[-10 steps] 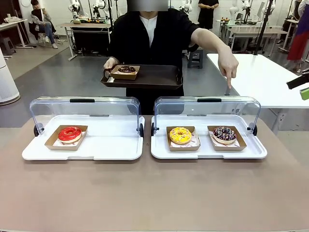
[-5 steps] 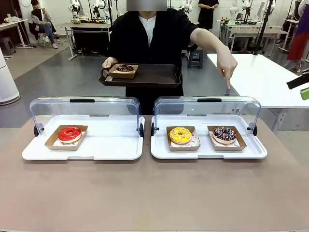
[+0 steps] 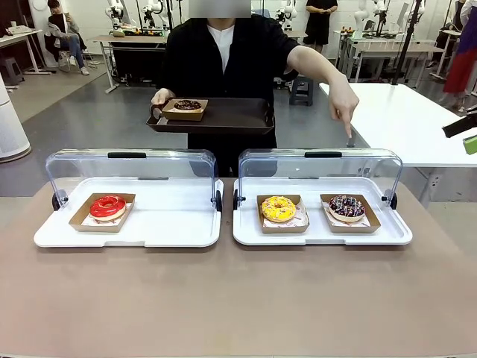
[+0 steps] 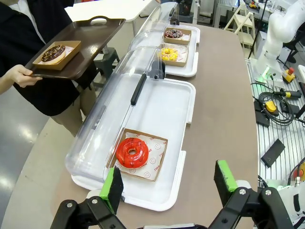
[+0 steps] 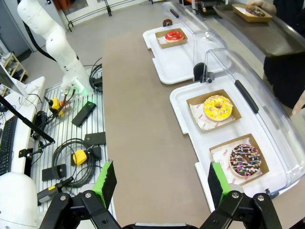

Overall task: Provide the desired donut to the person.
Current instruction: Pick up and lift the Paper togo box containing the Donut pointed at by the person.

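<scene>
The person [image 3: 223, 60] stands across the table and holds a dark tray [image 3: 231, 119] carrying a chocolate donut [image 3: 186, 105] in a card tray. Their other hand [image 3: 344, 112] points a finger down over the right display case, above the chocolate sprinkle donut [image 3: 346, 207]. A yellow donut [image 3: 279, 209] lies beside it, and a red donut [image 3: 108, 206] lies in the left case. My left gripper [image 4: 167, 188] hangs open above the near edge of the red donut's [image 4: 132, 152] tray. My right gripper [image 5: 159, 183] is open over bare table, beside the sprinkle donut [image 5: 246, 160].
Two white trays [image 3: 171, 224] [image 3: 313, 237] sit side by side, their clear lids [image 3: 130, 168] tilted up toward the person. The brown tabletop [image 3: 238, 298] in front of them is bare. A white table [image 3: 417, 119] stands at the back right.
The person has shifted the dark tray slightly left and up. The pointing hand stays over the right case. Neither gripper has changed.
</scene>
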Controlling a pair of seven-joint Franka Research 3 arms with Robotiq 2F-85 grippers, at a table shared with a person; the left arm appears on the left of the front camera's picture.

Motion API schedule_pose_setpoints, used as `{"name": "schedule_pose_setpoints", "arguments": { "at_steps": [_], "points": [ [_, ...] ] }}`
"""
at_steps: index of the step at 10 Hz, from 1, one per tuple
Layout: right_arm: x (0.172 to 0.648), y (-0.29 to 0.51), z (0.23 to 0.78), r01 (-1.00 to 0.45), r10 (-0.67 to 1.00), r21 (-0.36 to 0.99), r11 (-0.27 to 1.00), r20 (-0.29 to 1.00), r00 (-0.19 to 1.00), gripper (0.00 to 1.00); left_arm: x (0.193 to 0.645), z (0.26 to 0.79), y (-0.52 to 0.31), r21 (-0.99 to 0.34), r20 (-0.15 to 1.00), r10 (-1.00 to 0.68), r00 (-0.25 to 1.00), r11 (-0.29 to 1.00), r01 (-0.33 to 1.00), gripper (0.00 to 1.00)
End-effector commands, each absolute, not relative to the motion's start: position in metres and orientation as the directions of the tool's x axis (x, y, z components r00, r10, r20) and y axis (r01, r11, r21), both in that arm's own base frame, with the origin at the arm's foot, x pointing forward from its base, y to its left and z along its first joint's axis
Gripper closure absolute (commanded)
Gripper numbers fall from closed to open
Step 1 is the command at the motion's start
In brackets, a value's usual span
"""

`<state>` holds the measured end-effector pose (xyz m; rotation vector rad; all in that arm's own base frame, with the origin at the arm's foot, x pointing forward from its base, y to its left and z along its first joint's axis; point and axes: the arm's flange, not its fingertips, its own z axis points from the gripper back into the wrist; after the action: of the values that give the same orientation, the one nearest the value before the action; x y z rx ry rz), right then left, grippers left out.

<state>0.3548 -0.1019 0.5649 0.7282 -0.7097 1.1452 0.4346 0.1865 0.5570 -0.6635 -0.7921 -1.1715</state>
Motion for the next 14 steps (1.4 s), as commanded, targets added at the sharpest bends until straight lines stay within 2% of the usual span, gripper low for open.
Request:
{"name": "schedule_pose_setpoints", "arguments": {
  "at_steps": [1,6,13,14],
  "points": [
    [0.356,-0.101,0.566,-0.963,0.521,0.133,0.233,0.819,0.239,0.0,0.434,0.558,0.187,-0.044,0.822,-0.537,0.187,0.268,0.963,0.0],
    [0.356,-0.101,0.566,-0.963,0.521,0.133,0.233,0.819,0.239,0.0,0.44,0.568,0.193,-0.147,0.863,-0.439,0.249,0.254,0.956,0.0],
    [0.356,-0.101,0.566,-0.963,0.521,0.133,0.233,0.819,0.239,0.0,0.441,0.575,0.196,-0.169,0.88,-0.382,0.281,0.301,0.939,0.0],
    [0.356,-0.101,0.566,-0.963,0.521,0.133,0.233,0.819,0.239,0.0,0.439,0.571,0.193,-0.155,0.871,-0.414,0.264,0.279,0.948,0.0]
  ]
}}
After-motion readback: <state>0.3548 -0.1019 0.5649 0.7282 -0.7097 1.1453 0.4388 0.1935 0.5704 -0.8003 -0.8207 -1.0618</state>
